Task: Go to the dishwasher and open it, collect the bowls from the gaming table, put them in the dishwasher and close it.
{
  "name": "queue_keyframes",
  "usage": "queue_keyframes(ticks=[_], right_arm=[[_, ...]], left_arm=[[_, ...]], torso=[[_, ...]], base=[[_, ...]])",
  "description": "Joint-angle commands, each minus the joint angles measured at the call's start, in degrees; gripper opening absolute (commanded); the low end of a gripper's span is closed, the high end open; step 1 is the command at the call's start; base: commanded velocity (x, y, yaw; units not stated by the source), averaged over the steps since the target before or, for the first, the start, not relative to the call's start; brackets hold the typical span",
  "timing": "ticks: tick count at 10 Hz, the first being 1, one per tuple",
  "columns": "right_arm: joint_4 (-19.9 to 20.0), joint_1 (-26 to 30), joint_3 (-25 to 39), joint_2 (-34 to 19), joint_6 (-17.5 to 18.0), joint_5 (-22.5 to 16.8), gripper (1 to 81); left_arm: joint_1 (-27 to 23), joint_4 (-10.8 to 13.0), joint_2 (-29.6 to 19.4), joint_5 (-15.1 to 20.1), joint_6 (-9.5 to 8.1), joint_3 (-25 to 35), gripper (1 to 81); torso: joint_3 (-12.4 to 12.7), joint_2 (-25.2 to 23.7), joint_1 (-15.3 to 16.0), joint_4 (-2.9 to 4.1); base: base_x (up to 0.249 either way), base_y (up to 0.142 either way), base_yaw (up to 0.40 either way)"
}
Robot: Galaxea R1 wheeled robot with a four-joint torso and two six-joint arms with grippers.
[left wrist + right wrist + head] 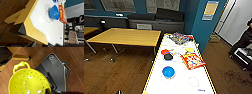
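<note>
Two bowls, one blue (168, 71) and one black (168, 56), sit on the gaming table (184, 86); gripper state unclear.

The long white counter (184, 80) with its yellow edge runs away toward the blue wall. On it, nearest, sits a bright blue bowl (168, 71), upright, with a faint ring mark (193, 81) well off to one side of it. Further along lies a dark bowl (168, 57), just beside a red-orange round thing (164, 52). A red, colourful box (192, 60) lies flat near the far edge, a yellow disc (190, 50) beyond it, and more bright boxes (179, 38) crowd the far end.
</note>
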Motion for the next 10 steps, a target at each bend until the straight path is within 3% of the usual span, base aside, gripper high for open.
queue_keyframes(ticks=[1, 3, 6, 8, 9, 10], right_arm=[[-1.0, 2.5, 1.3, -2.7, -0.1, -3.3, 1.0], [-0.9, 2.9, 1.3, -2.4, -0.1, -3.4, 1.0], [-0.8, 4.1, 2.1, -2.3, -0.1, -3.7, 1.0], [-0.8, 4.4, 2.1, -2.0, 0.0, -3.7, 1.0], [-0.7, 4.7, 1.9, -1.7, 0.0, -3.8, 1.0], [-0.7, 5.0, 1.4, -1.2, 0.0, -4.1, 1.0]], left_arm=[[-12.5, -2.6, 4.6, 16.4, -0.22, -8.2, 81.1], [-16.8, -2.6, 8.1, 20.3, -1.1, -11.9, 81.1], [-23.5, -2.1, 14.2, 24.8, -6.09, -18.0, 81.1], [-27.4, -2.4, 13.5, 24.6, -12.87, -19.9, 81.1], [-27.8, -2.3, 13.2, 23.9, -17.59, -21.7, 81.1], [-28.4, -2.2, 13.8, 23.7, -19.64, -24.9, 81.1]], torso=[[0.0, 0.0, 0.0, 0.0], [0.0, 0.0, 0.0, 0.0], [0.0, 0.0, 0.0, 0.0], [0.0, 0.0, 0.0, 0.0], [0.0, 0.0, 0.0, 0.0], [0.0, 0.0, 0.0, 0.0]], base=[[0.0, 0.0, 0.0], [0.0, 0.0, 0.0], [0.0, 0.0, 0.0], [0.0, 0.0, 0.0], [0.0, 0.0, 0.0], [0.0, 0.0, 0.0]])
